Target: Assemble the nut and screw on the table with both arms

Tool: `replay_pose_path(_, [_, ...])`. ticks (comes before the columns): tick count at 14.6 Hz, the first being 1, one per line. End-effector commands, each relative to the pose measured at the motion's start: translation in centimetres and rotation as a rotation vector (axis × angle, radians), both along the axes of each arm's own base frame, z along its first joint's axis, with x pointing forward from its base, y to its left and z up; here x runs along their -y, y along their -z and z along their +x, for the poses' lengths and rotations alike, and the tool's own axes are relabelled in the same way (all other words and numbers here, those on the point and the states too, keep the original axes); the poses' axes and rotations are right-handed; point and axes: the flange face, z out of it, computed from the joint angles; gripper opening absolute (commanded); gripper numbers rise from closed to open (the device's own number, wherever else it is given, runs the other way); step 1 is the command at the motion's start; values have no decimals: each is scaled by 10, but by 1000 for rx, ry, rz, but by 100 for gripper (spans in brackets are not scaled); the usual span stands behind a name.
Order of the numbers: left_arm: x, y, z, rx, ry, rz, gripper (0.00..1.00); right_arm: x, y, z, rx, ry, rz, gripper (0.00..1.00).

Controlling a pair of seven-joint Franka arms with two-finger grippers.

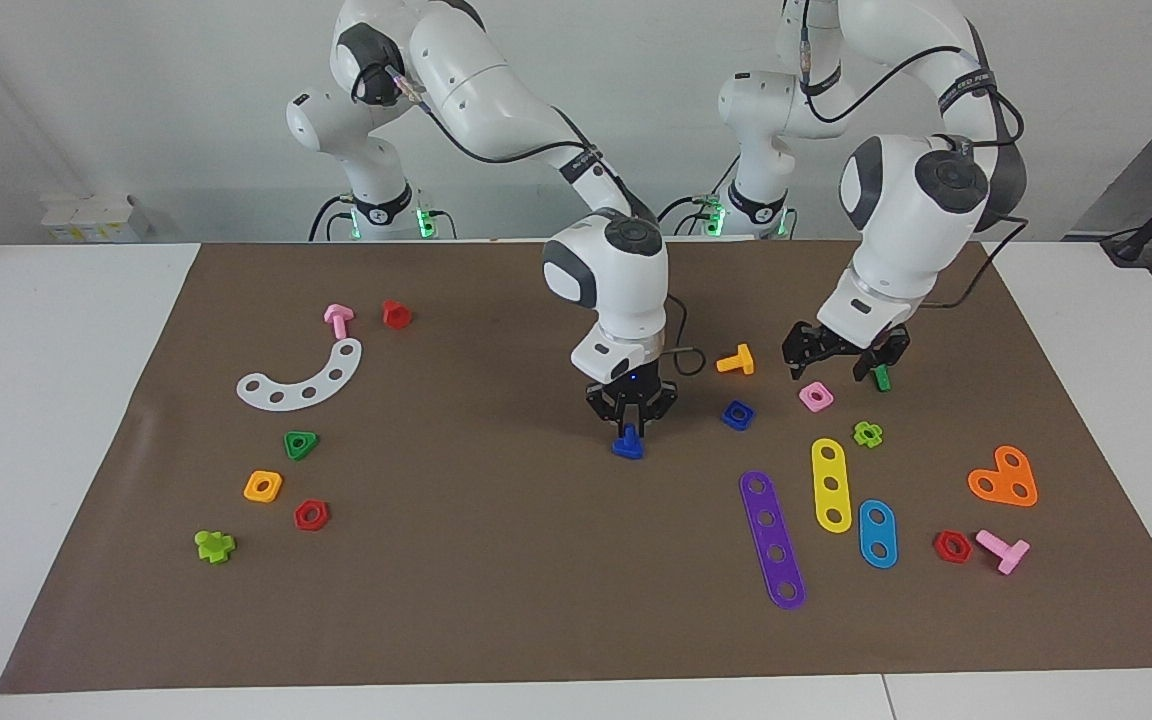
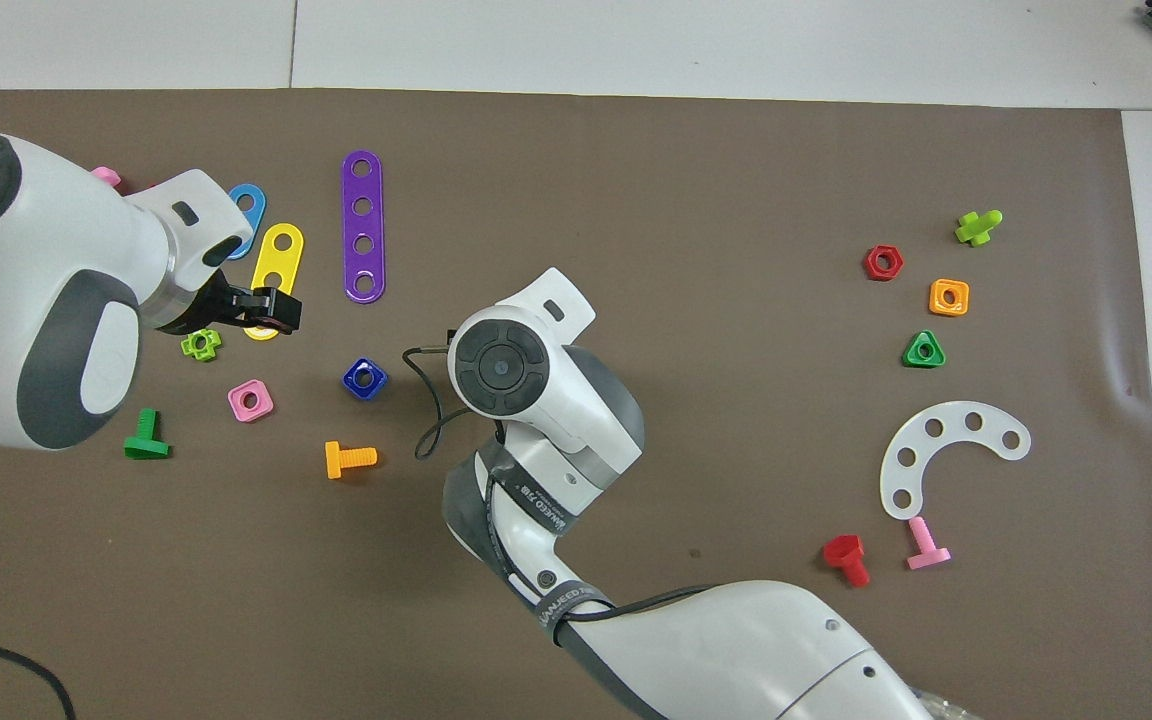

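**Right gripper on the blue screw at mid-table, left gripper spread wide over the loose parts**

The right gripper [image 1: 630,424] points straight down at the middle of the table [image 1: 496,600]. The screw [image 1: 627,444] sits directly under it, its triangular head low against the brown sheet and its shaft up at the gripper's tip. Whether the gripper clamps the shaft or merely stands around it cannot be told. In the overhead view the right arm's wrist hides both the tip and the screw.

Taking the facing view as a clock face, the nut [image 1: 737,414] lies flat on the sheet at 3 o'clock from the screw, near it but clearly apart, its hole facing up. An orange bolt [image 1: 735,360] lies at 12 o'clock from the nut, and a pink square nut [image 1: 815,397] at 3 o'clock from it.

The left gripper [image 1: 836,362] hangs in the air at 2 o'clock from the nut, over the pink square nut, its jaws spread wide and holding nothing. A green bolt [image 1: 881,378] shows just beside one finger. A yellow strip [image 1: 832,484] lies at 5 o'clock from the nut.
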Motion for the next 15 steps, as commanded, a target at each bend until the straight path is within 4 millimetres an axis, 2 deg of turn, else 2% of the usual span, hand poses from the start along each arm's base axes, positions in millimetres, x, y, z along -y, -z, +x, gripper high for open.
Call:
replay_pose_path(1, [-3, 17, -6, 13, 101, -55, 92, 10, -27, 2, 9, 34, 3, 100])
replay_pose_path(2, [1, 32, -6, 5, 138, -52, 91, 22, -54, 8, 22, 49, 11, 100])
replay_pose_path(5, [24, 65, -6, -6, 188, -44, 91, 101, -136, 27, 18, 89, -4, 100])
replay_pose_path(6, [32, 75, -6, -7, 217, -41, 91, 135, -161, 34, 14, 98, -16, 100])
replay_pose_path(8, [41, 99, -7, -11, 310, -34, 91, 189, -193, 42, 1, 108, -33, 100])
replay_pose_path(11, [60, 125, -14, -11, 399, -28, 89, 282, -235, 49, -32, 98, -41, 100])
replay_pose_path(13, [68, 135, -23, -23, 493, -25, 88, 342, -255, 43, -103, 85, 3, 100])
replay_pose_path(15, [67, 137, -26, -33, 503, -24, 88, 382, -258, 26, -212, 56, -21, 100])
